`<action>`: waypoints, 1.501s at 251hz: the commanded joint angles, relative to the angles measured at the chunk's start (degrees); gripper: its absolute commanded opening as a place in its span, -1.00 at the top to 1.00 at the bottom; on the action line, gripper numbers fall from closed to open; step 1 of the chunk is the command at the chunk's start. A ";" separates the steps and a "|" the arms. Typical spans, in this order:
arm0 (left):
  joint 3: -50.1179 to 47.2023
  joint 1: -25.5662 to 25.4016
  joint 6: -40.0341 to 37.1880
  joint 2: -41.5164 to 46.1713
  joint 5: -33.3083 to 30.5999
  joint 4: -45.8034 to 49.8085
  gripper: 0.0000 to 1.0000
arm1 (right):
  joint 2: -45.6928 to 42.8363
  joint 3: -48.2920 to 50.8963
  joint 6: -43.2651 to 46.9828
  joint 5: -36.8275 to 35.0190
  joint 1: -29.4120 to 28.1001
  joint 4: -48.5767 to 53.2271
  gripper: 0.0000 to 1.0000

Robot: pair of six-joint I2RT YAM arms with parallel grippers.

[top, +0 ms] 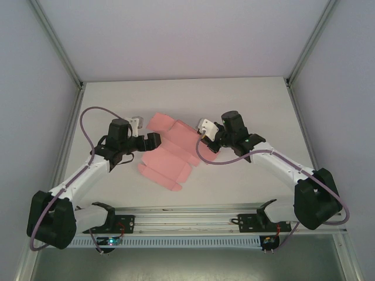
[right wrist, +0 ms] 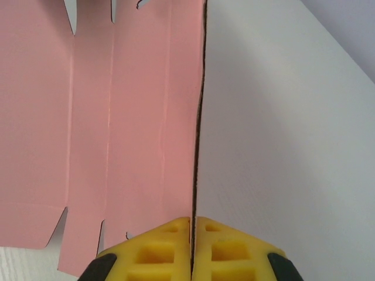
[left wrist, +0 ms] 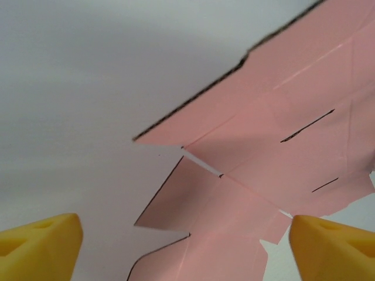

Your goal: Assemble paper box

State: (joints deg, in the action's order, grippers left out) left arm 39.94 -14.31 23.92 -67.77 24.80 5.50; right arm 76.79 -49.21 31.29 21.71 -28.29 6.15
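From above, we see the paper box (top: 170, 153) held up as a flat sheet over the table (top: 252, 99), between the two arms. Its long axis runs from far to near, a little slanted. The right gripper (top: 202, 132) is at its right edge and the left gripper (top: 153, 140) is just beside its left edge.

In the left wrist view, the left gripper (left wrist: 184, 249) is released, with its pads wide apart. The paper box (left wrist: 281, 117) lies ahead and to the right.

In the right wrist view, the right gripper (right wrist: 192, 246) is clenched on the edge of the paper box (right wrist: 117, 117).

We judge that the left arm is nearer to the free left flaps.
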 commanded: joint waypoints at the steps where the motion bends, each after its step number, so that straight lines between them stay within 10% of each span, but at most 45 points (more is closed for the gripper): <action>1: 0.30 0.94 -3.26 -2.11 2.23 -5.74 -0.74 | 0.11 -0.97 -0.37 4.57 0.78 0.92 1.00; 122: -0.08 0.40 -8.15 -4.05 6.81 -6.55 0.38 | 0.77 -1.81 -2.60 6.35 2.12 1.31 1.00; 178: -0.39 -1.98 -8.92 -2.52 5.10 -5.26 0.37 | 1.16 -2.34 -3.16 6.45 2.19 1.70 1.00; 266: 3.41 -14.22 -12.14 -2.19 -14.32 1.62 1.00 | 0.81 -2.61 -3.52 6.86 1.49 2.45 1.00; 376: 10.82 -31.92 -7.88 -9.96 -43.61 5.37 1.00 | 0.48 -2.76 -1.82 -1.96 -4.19 3.47 1.00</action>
State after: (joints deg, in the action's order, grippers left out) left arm 45.95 -40.77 13.34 -75.59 -10.55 12.64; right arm 77.41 -49.98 29.15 19.00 -30.09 11.25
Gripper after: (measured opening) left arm 0.048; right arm 0.050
